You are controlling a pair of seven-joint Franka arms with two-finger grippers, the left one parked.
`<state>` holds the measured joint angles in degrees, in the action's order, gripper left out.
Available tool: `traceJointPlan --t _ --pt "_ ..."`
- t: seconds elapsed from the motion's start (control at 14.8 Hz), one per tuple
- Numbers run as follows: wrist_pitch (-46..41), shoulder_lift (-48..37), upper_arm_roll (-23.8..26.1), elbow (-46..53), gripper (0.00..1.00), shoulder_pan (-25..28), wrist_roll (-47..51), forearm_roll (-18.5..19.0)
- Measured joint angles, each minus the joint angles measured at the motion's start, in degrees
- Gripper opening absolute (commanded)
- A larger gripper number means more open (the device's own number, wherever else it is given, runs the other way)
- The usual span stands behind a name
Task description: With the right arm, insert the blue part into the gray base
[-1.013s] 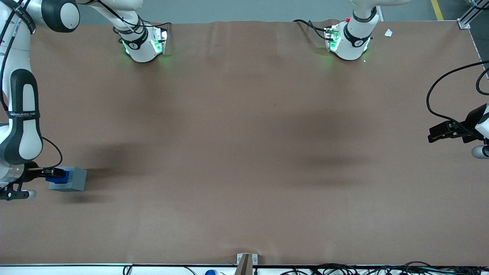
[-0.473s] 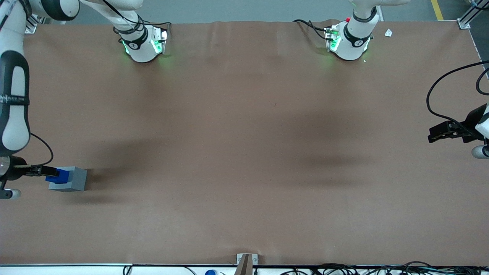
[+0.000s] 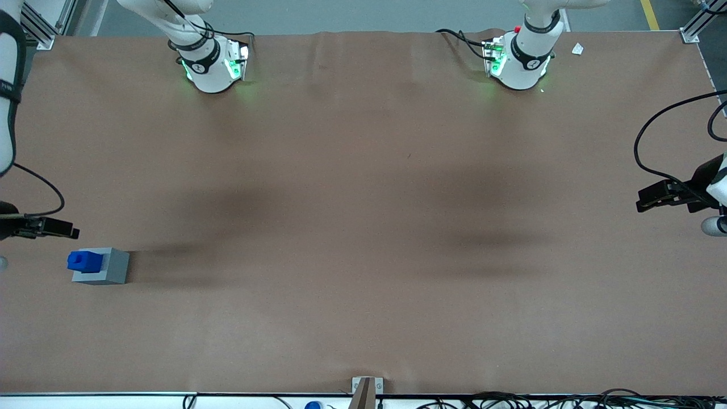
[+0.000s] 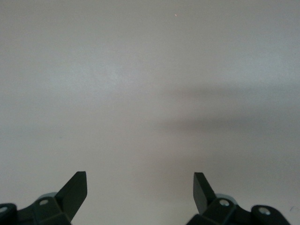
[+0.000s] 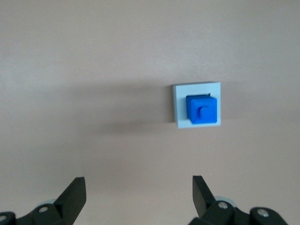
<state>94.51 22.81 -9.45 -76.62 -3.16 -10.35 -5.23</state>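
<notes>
The blue part (image 3: 84, 261) stands in the gray base (image 3: 108, 267), stub up, near the working arm's end of the table. The right wrist view shows the same pair from above: blue part (image 5: 202, 109) seated in the recess of the gray base (image 5: 180, 105). My gripper (image 3: 71, 232) hangs above the table, farther from the front camera than the base and apart from it. Its fingers are spread wide with nothing between them, the gripper (image 5: 139, 194) open. The right arm (image 3: 7, 85) runs along the edge of the front view.
The brown table cover (image 3: 363, 227) stretches wide toward the parked arm's end. Two arm bases (image 3: 213, 62) (image 3: 519, 59) with green lights stand at the table's back edge. A small metal bracket (image 3: 366, 386) sits at the front edge.
The gripper has let go of the blue part, risen and drawn back from the base toward the table's end. The blue part stays in the gray base.
</notes>
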Motion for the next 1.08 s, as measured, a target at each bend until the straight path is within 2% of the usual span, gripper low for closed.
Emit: traceJointPlan --t 0.47,1.08 --pt "-4.1 -13.1 0.1 -5.6 1.00 5.7 6.8 0.7" --pt "-5.2 -27.1 3.7 -17.9 1.00 6.5 10.2 2.6"
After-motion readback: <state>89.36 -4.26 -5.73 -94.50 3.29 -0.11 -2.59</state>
